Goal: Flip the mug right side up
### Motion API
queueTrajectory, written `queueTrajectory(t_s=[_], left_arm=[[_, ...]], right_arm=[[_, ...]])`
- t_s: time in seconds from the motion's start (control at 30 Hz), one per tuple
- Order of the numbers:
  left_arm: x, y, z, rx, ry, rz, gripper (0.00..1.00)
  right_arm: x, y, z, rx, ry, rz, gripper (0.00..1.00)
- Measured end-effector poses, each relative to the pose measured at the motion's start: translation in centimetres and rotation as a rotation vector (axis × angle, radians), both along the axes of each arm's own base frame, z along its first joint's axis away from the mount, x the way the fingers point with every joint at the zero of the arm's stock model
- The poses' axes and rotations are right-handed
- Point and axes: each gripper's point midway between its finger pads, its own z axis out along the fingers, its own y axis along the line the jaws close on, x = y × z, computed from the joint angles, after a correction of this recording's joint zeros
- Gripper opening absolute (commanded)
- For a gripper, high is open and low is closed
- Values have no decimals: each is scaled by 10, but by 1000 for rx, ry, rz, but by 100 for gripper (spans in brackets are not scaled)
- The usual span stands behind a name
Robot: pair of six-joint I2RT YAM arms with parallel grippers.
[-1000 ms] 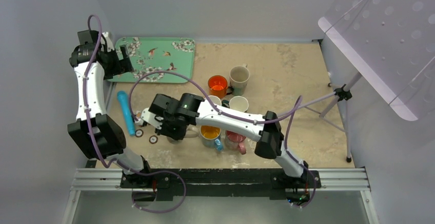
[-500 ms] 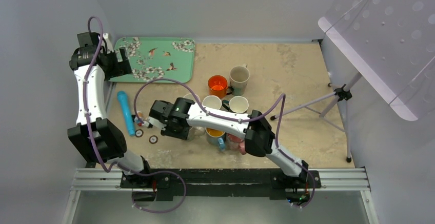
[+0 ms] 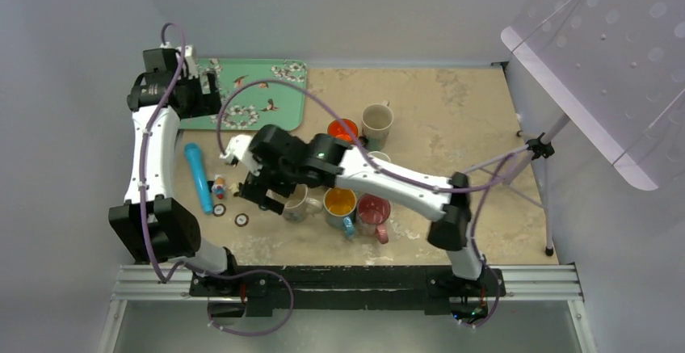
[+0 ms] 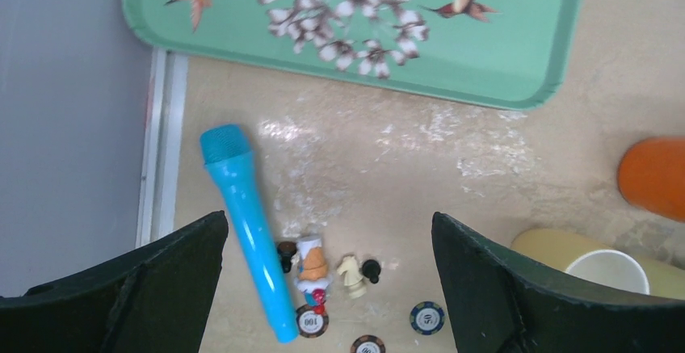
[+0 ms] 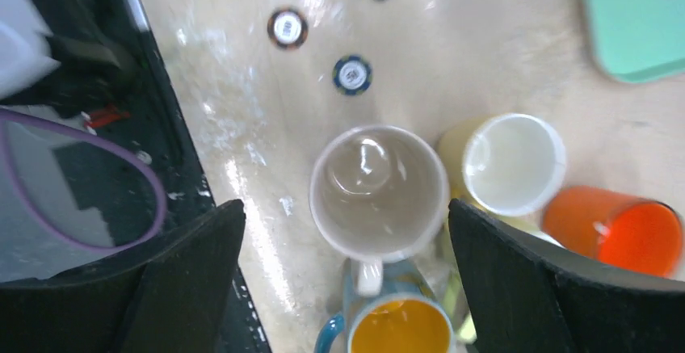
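Note:
The mug (image 5: pixel 378 191), pale grey-white, stands upright on the table with its mouth up and its handle (image 5: pixel 367 276) toward the blue mug. My right gripper (image 5: pixel 346 204) hangs open above it, one jaw on each side, touching nothing. In the top view the mug (image 3: pixel 297 204) sits just beside my right gripper (image 3: pixel 275 193). My left gripper (image 4: pixel 329 217) is open and empty, high over the table near the tray; in the top view my left gripper (image 3: pixel 202 94) is at the tray's left edge.
Around the mug stand a blue mug with a yellow inside (image 3: pixel 339 205), a pink mug (image 3: pixel 373 212), a cream mug (image 5: pixel 513 163), an orange mug (image 3: pixel 342 132) and a beige mug (image 3: pixel 376 119). Left of them lie a blue microphone (image 4: pixel 246 232), poker chips (image 5: pixel 352 74), chess pieces (image 4: pixel 353 275) and a green tray (image 3: pixel 258 94). A tripod (image 3: pixel 533 147) stands on the right.
My right gripper has opened and let go of the mug, which now stands upright, and the arm has drawn back toward the far side. My left arm has shifted slightly right over the tray's edge.

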Motion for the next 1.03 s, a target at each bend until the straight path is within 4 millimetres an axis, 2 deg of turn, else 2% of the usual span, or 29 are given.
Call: queueTrajectory(t_s=[0.07, 0.1, 0.13, 0.2, 0.27, 0.33, 0.4, 0.53, 0.7, 0.77, 0.87, 0.97, 1.03], left_arm=[[6, -21, 6, 19, -32, -65, 100], [7, -33, 10, 18, -54, -103, 100], [6, -45, 14, 10, -77, -140, 100], [-2, -63, 24, -11, -124, -196, 100], [-16, -74, 34, -21, -179, -234, 100], [-34, -81, 39, -25, -231, -236, 100], [-54, -85, 38, -31, -252, -223, 100], [-88, -83, 16, -14, -247, -203, 100], [-130, -89, -19, -24, -216, -224, 100], [-144, -90, -24, -21, -234, -225, 100], [-151, -90, -19, -12, -280, -226, 100], [-148, -89, -11, 1, -327, -222, 100], [-143, -87, -13, 18, -335, -233, 100]], right_arm=[[3, -13, 46, 147, -23, -41, 98], [9, -26, 69, 227, -33, -82, 98], [20, -46, 91, 304, -44, -142, 98], [55, -94, 124, 443, -86, -298, 98], [89, -150, 134, 533, -144, -479, 98], [114, -206, 125, 579, -194, -660, 99], [121, -244, 107, 586, -226, -778, 99], [114, -299, 62, 580, -280, -923, 99], [109, -371, 35, 606, -399, -1128, 99], [106, -392, 29, 620, -440, -1193, 99], [97, -413, 20, 641, -492, -1251, 99], [87, -426, 11, 665, -534, -1273, 99], [84, -429, 10, 679, -551, -1270, 99]])
